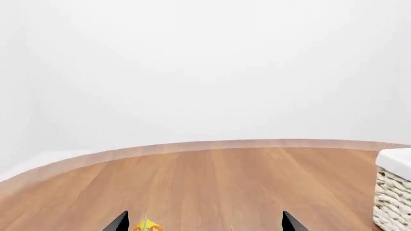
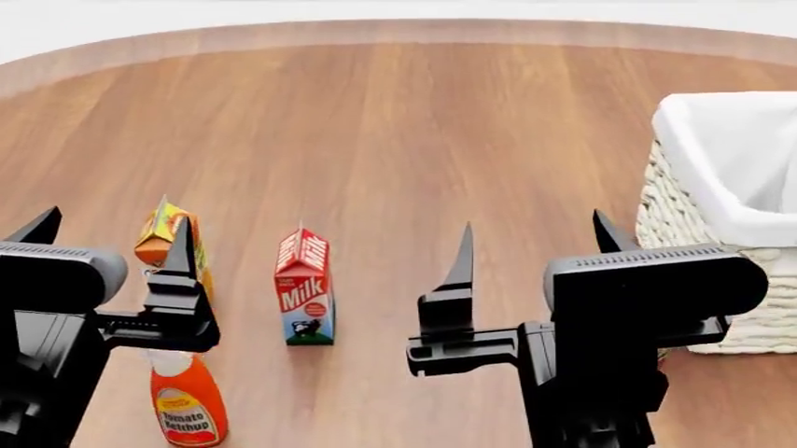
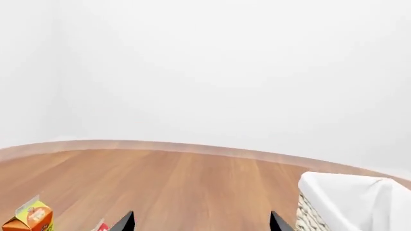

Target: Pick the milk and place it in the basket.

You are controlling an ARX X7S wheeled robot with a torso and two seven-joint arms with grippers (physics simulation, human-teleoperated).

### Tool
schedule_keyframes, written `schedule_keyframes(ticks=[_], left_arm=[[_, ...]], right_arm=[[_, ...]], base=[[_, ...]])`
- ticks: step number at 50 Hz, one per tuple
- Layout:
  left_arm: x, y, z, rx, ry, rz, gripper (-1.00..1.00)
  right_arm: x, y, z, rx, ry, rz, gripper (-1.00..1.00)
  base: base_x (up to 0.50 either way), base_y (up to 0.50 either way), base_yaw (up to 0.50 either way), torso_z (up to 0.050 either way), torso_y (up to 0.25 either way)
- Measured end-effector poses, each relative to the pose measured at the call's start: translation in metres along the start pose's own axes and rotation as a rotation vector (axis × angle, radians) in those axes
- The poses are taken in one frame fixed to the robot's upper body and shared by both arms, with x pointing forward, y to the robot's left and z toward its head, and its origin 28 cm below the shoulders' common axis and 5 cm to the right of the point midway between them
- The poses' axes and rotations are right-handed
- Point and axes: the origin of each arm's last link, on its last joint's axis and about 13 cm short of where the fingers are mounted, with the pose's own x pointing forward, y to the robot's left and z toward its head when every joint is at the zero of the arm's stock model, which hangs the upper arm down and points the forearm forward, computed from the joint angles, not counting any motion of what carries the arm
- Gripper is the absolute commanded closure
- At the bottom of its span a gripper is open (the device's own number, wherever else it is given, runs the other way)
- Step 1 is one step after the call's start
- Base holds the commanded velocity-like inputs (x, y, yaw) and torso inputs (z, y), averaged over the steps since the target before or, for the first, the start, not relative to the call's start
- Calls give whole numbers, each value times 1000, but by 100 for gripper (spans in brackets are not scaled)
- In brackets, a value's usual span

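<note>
The milk [image 2: 302, 287], a small carton with a red top, stands upright on the wooden table between my two arms. The cream wicker basket [image 2: 697, 252] with a white cloth lining stands at the right. My left gripper [image 2: 112, 233] is open and empty, above and left of the milk. My right gripper [image 2: 536, 238] is open and empty, to the right of the milk and left of the basket. In the right wrist view the gripper [image 3: 201, 222] is open, with a sliver of the milk's red top [image 3: 101, 227] beside one finger and the basket [image 3: 340, 197] to the side. The left wrist view shows open fingers [image 1: 119, 222].
An orange-and-yellow juice carton [image 2: 162, 233] stands left of the milk, partly behind my left gripper; its top shows in the left wrist view [image 1: 147, 226]. A tomato ketchup bottle [image 2: 187, 401] stands near the front left. The round table's far edge [image 2: 398, 33] curves across the back.
</note>
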Motion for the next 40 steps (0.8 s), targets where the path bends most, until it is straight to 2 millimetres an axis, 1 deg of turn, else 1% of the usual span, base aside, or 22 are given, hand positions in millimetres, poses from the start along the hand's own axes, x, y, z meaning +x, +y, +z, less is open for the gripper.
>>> schedule_keyframes(ticks=[16,38,40], left_arm=[[0,1,3,0,-9,4,-100],[0,2,2,2,-7,11,-100],[0,3,2,3,-7,12,-100]], right_arm=[[1,0,1,-12,1,2,-100],[3,2,-3,-14,7,9,-100],[3,2,-3,-13,10,6,-100]], base=[[500,3,0,0,1],[500,66,0,0,1],[0,0,0,0,0]])
